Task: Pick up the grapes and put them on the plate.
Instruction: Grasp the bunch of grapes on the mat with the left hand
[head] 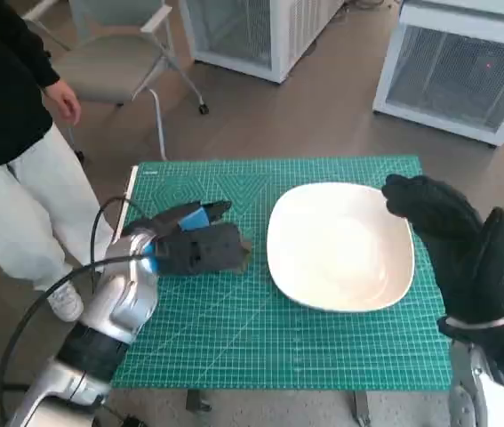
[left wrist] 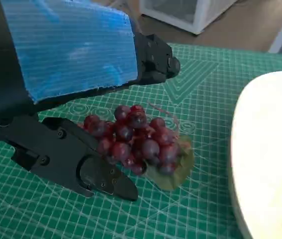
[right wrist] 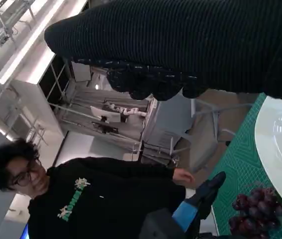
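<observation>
A bunch of dark red grapes (left wrist: 136, 139) with a green leaf lies on the green cutting mat (head: 278, 347), just left of the white plate (head: 340, 249). My left hand (head: 194, 242) hangs low over the bunch and hides most of it in the head view. In the left wrist view the black fingers (left wrist: 81, 167) stand apart on either side of the grapes, both held clear above the bunch. My gloved right hand (head: 452, 236) is raised above the plate's right rim and holds nothing. The right wrist view shows the grapes (right wrist: 255, 209) beside the plate (right wrist: 280, 144).
A person (head: 12, 178) in a black top and pale trousers stands close to the table's left side. A grey chair (head: 109, 62) and white cabinets (head: 465, 71) stand on the floor beyond the table. A black cable (head: 100, 231) loops by my left forearm.
</observation>
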Controlling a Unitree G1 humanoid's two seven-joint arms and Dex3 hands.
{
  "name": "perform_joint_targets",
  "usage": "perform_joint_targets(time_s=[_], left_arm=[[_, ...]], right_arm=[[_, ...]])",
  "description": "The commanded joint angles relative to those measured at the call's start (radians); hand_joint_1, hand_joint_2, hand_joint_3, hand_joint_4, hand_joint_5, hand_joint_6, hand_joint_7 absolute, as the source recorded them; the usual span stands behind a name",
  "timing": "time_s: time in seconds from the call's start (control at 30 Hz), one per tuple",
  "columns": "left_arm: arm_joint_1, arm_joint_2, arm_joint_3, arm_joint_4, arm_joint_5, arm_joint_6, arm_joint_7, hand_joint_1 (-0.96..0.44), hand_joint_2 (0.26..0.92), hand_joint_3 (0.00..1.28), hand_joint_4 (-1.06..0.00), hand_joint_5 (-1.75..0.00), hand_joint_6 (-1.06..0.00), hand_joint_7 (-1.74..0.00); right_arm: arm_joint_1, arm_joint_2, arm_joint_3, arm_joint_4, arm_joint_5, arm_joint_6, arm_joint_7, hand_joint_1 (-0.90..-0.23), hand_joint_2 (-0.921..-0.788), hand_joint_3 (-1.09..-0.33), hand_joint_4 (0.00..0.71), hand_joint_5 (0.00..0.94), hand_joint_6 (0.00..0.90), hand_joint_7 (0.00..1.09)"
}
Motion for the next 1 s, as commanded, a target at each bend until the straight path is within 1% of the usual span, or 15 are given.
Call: perform_joint_targets(time_s=[0.03, 0.27, 0.47, 0.67, 1.0], left_arm=[[-0.07, -0.03, -0.023, 0.111, 0.017, -0.032, 0.043, -0.26, 0.743, 0.0, -0.03, 0.0, -0.2, 0.0], [-0.129, -0.066, -0.05, 0.263, 0.028, -0.062, 0.102, -0.26, 0.738, 0.0, -0.03, 0.0, -0.21, 0.0], [-0.164, -0.088, -0.074, 0.363, 0.037, -0.074, 0.135, -0.25, 0.738, 0.0, -0.03, 0.0, -0.21, 0.0], [-0.184, -0.106, -0.092, 0.434, 0.043, -0.087, 0.149, -0.23, 0.736, 0.0, -0.04, 0.0, -0.22, -0.01], [-0.198, -0.121, -0.101, 0.498, 0.039, -0.111, 0.146, -0.2, 0.738, 0.0, -0.04, 0.0, -0.22, 0.0]], right_arm=[[0.016, 0.0, -0.002, 0.013, -0.004, 0.009, -0.001, -0.551, -0.921, -0.595, 0.369, 0.196, 0.052, 0.73], [0.018, -0.001, -0.001, 0.009, -0.004, 0.01, 0.0, -0.55, -0.921, -0.596, 0.369, 0.192, 0.051, 0.72], [0.019, -0.003, -0.003, 0.009, -0.002, 0.01, 0.002, -0.551, -0.921, -0.596, 0.371, 0.189, 0.052, 0.73], [0.019, -0.007, -0.006, 0.009, 0.0, 0.01, 0.004, -0.552, -0.921, -0.593, 0.374, 0.187, 0.054, 0.72], [0.016, -0.006, -0.005, 0.015, -0.003, 0.005, 0.004, -0.552, -0.921, -0.592, 0.377, 0.182, 0.056, 0.72]])
